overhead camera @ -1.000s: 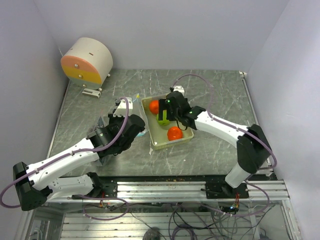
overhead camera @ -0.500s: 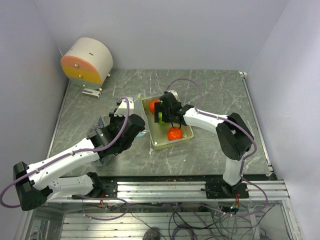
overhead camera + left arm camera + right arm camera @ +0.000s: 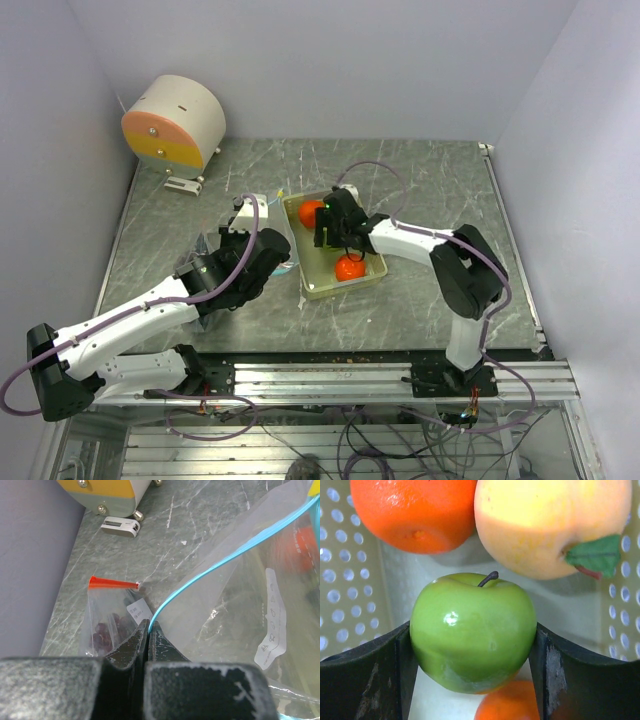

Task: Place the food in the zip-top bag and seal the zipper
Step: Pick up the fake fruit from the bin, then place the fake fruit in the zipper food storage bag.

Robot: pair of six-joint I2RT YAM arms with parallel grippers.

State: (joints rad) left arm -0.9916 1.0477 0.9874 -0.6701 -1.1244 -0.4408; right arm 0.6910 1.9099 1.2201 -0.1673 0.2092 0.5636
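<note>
Green toy apple (image 3: 472, 632) dead centre in the right wrist view, and the right gripper (image 3: 472, 647) has it: jaws spread fairly wide, one black finger pressed flat against each flank of the fruit, no gap on either side. The apple sits upright, stem on top, down inside the pale perforated basket (image 3: 340, 580). Crowding in behind it are an orange (image 3: 415, 512) and a yellow-peach fruit (image 3: 552, 525) with a green leaf, side by side. A second orange (image 3: 507, 702) peeks out just beneath the apple. Over on the other side, the left gripper (image 3: 147, 630) is clamped tight, jaws fully closed on the edge of the zip-top bag (image 3: 235, 605), holding the clear plastic up off the grey marbled worktop (image 3: 200, 510). The zipper's teal strip (image 3: 225, 562) runs up and away from that pinch point, while another small bag's red-orange strip (image 3: 112, 584) lies low by the worktop. Dark purple grapes (image 3: 105, 632) show through the plastic below it. From above, bag and basket sit just beside each other mid-worktop, and a white-and-orange drum (image 3: 175, 122) stands in the far left corner.
</note>
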